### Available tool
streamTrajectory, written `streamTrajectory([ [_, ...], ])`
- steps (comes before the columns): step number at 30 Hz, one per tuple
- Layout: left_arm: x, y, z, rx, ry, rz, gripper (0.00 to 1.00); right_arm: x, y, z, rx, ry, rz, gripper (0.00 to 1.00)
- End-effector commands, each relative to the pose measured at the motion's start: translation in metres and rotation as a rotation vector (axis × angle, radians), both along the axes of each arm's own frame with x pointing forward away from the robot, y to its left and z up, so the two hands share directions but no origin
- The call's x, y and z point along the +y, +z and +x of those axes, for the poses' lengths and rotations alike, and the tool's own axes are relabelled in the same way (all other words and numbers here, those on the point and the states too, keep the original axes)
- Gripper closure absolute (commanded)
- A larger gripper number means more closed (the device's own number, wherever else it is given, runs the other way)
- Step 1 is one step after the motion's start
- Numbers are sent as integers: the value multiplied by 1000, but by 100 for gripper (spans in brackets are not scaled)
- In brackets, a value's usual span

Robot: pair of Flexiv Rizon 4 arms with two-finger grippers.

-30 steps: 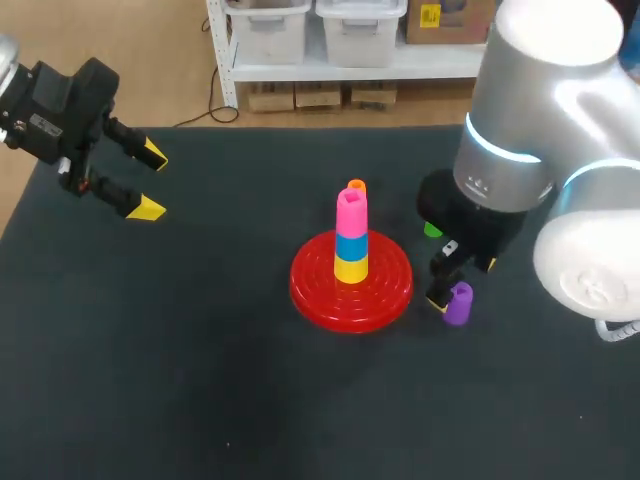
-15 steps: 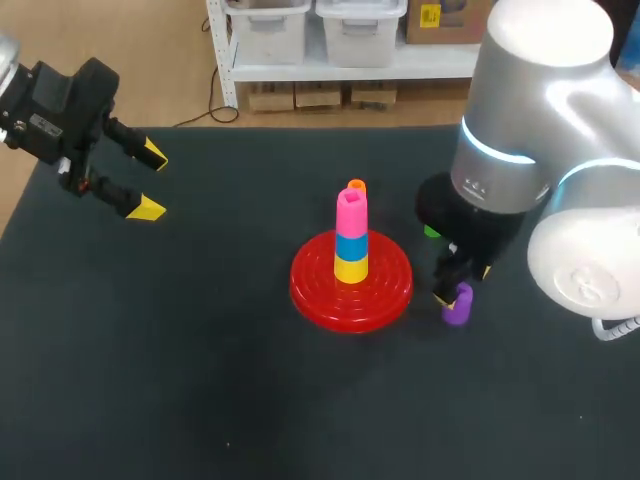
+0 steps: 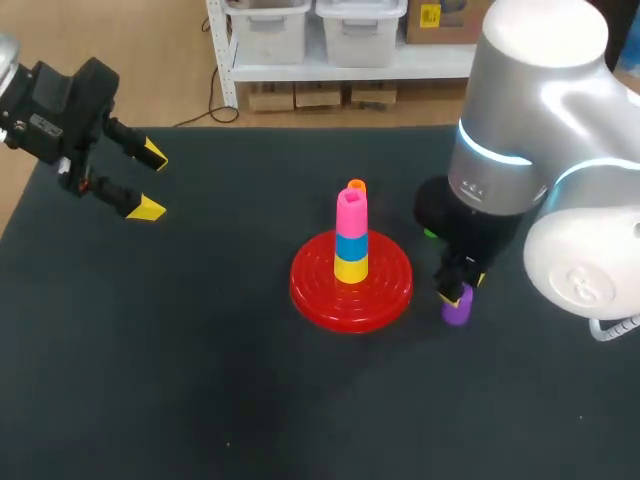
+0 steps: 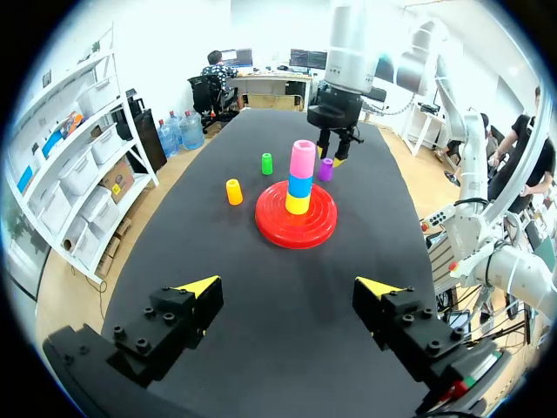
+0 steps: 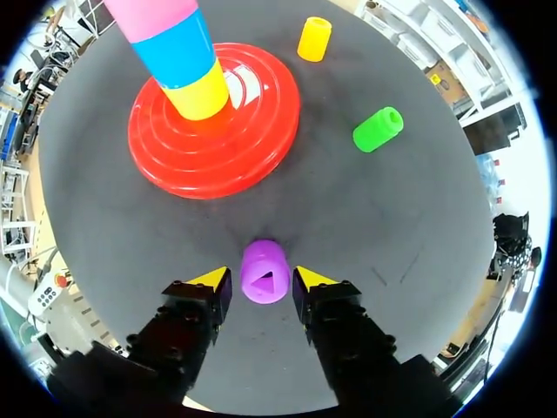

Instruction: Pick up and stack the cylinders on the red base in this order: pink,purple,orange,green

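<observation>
The purple cylinder (image 5: 265, 272) is a short, smooth tube with a triangular hole in its top face. It stands upright on the dark counter (image 3: 200, 380), at about 4 o'clock from the red base (image 3: 350, 290) and just off its rim. The right claw (image 5: 263, 279) is down around it with a yellow tip on either side. A thin dark gap shows beside one tip, but the claw reads as gripping rather than released. The base is a round ribbed disc carrying a stack of a yellow cylinder (image 3: 350, 267) at the bottom, a blue cylinder (image 3: 351, 245) next and the pink cylinder (image 3: 352, 212) on top. The orange cylinder (image 3: 356, 187) stands at 12 o'clock from the base, partly hidden behind the stack. The green cylinder (image 5: 378, 129) stands upright at about 2 o'clock. The left claw (image 3: 150, 181) hangs at the counter's 10 o'clock, fingers spread wide with nothing between them.
</observation>
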State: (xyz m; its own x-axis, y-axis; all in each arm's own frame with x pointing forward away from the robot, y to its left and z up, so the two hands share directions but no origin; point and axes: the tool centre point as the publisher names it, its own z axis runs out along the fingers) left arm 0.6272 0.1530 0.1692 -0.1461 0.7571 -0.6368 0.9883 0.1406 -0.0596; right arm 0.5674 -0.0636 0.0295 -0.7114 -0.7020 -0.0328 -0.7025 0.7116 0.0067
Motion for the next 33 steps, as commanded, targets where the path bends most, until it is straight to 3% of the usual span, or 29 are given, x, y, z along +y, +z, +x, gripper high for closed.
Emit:
streamTrajectory([
  [1,1,-1,0,-3,0,-2,0,2,-1,3,2,0,-5,54],
  [7,1,-1,0,-3,0,-2,0,2,-2,5,2,-1,-9,57],
  [12,1,-1,0,-3,0,-2,0,1,-3,5,4,1,-9,86],
  [15,1,-1,0,-3,0,-2,0,0,-4,5,6,-2,-9,97],
  [20,1,-1,0,-3,0,-2,0,-2,1,5,10,-7,-15,100],
  [24,1,-1,0,-3,0,-2,0,-1,22,11,-1,-18,-15,100],
  [33,1,-1,0,-3,0,-2,0,26,119,39,-90,4,59,100],
])
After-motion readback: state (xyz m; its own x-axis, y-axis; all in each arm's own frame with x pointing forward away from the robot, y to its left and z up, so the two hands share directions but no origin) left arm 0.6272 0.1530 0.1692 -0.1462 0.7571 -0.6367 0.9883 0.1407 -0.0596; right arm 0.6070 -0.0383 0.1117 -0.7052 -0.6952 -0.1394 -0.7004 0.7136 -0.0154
